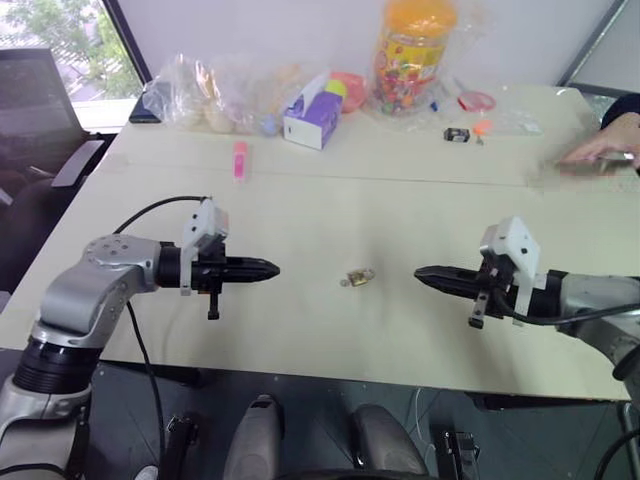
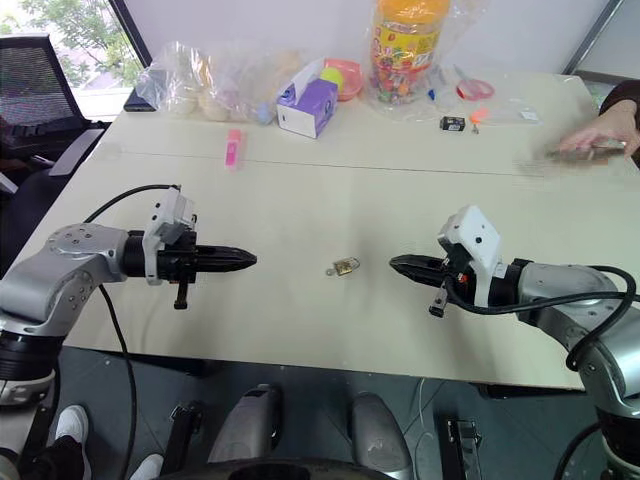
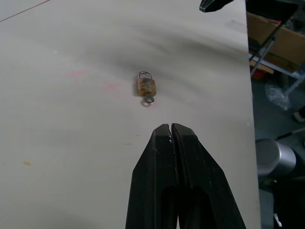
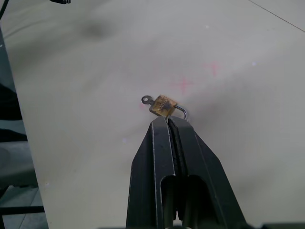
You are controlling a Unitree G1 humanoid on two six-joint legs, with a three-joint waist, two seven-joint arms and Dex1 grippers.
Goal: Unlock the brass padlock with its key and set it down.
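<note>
both closed, empty grippers, left gripper point(image 1: 268, 269) and right gripper point(image 1: 424, 273), are flanking the brass padlock point(image 1: 359, 277) lying on the table point(image 1: 300, 210), key point(image 3: 149, 99) seemingly inserted, likely staging for pickup.

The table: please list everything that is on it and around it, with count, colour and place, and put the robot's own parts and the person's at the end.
table: one, pale beige, under everything.
brass padlock: one, gold with a silvery shackle, lying on the table midway between the two end effectors, touched by neither.
key: one, silvery, its ring sticking out of the padlock's body.
pink item: one, pink, far left part of the table.
tissue box: one, purple and white, far edge.
candy jar: one, orange lid, far edge.
plastic bags: a heap, clear, far left corner.
small black object: one, black, far right.
office chair: one, black, left of the table.
left end effector: one, black, shut, empty.
right end effector: one, black, shut, empty.
person's hand: one, far right edge.
</note>
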